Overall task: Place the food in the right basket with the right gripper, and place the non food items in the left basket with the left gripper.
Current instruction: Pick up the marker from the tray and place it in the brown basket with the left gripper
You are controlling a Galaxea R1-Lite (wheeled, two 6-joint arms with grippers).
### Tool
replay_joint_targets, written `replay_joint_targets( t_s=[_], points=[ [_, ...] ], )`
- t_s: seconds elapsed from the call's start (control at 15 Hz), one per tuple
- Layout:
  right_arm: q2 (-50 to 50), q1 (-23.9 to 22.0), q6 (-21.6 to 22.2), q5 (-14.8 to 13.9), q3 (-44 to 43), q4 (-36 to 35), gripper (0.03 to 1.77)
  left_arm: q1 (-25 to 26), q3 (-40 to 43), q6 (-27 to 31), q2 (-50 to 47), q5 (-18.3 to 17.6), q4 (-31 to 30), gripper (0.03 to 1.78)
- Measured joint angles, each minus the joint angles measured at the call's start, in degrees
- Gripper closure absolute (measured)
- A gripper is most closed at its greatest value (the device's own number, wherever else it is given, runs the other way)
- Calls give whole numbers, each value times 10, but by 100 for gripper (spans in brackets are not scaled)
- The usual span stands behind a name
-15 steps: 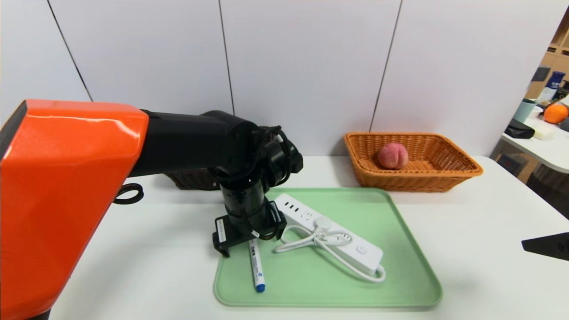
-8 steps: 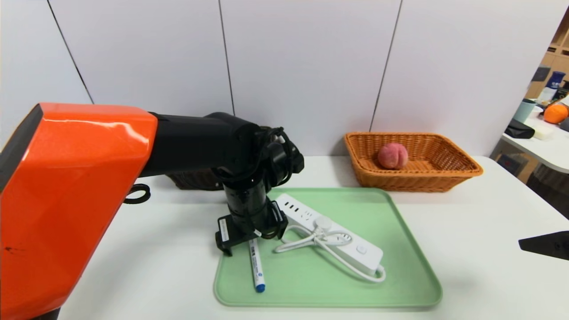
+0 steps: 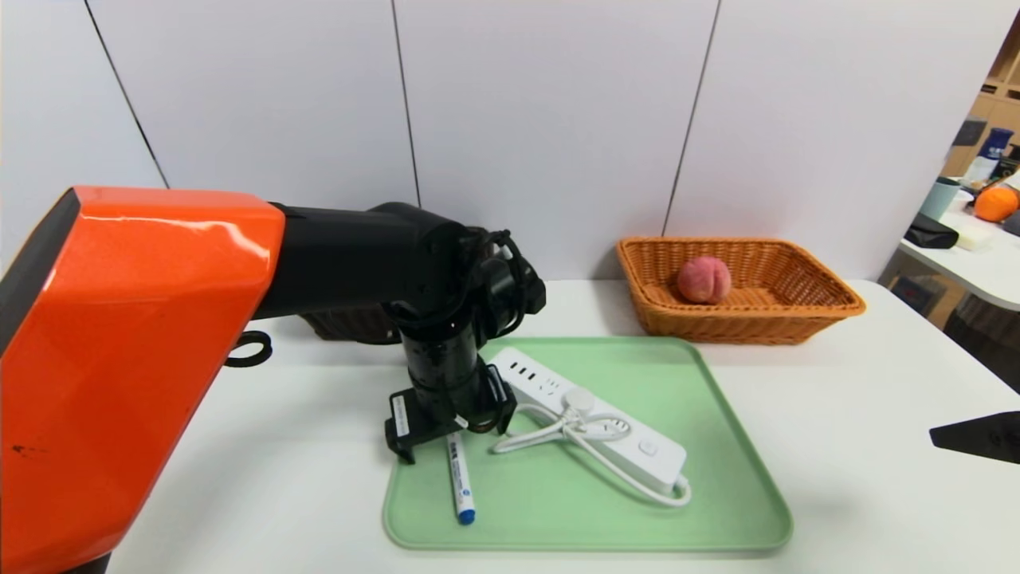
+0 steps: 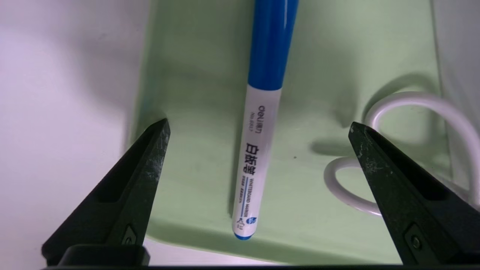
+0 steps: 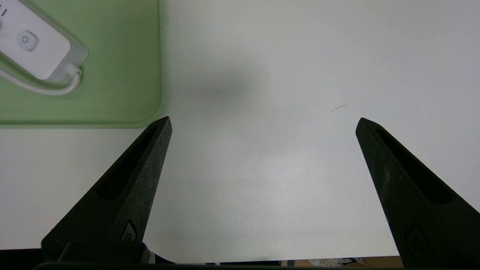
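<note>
A white marker [image 3: 460,477] with a blue cap lies on the green tray [image 3: 717,486], next to a white power strip [image 3: 637,442] with its bundled cord. My left gripper [image 3: 443,430] hangs open just above the marker's capped end. The left wrist view shows the marker [image 4: 262,93] between the wide-apart fingers of this gripper [image 4: 258,125], not touched. The peach [image 3: 704,279] rests in the orange right basket [image 3: 805,315]. The dark left basket [image 3: 351,323] is mostly hidden behind my left arm. My right gripper [image 5: 263,120] stands open and empty over bare table.
The cord's loop [image 4: 378,108] lies close to one left finger [image 4: 378,168]. The tray's corner [image 5: 123,75] and the strip's switch end [image 5: 33,45] show in the right wrist view. A side table [image 3: 976,263] with clutter stands at the far right.
My left arm's orange shell has shifted a little to the right, and the gripper has settled slightly over the marker's end. Nothing else has moved.
</note>
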Motion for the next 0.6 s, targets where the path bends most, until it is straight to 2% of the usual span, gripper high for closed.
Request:
replay_joint_targets(
  t_s=[0.27, 0.6],
  points=[
    [1, 0, 0, 0, 0, 0, 10, 0, 1, 3, 0, 2, 10, 12],
    [0, 0, 0, 0, 0, 0, 10, -7, -2, 3, 0, 4, 12, 85]
  ],
)
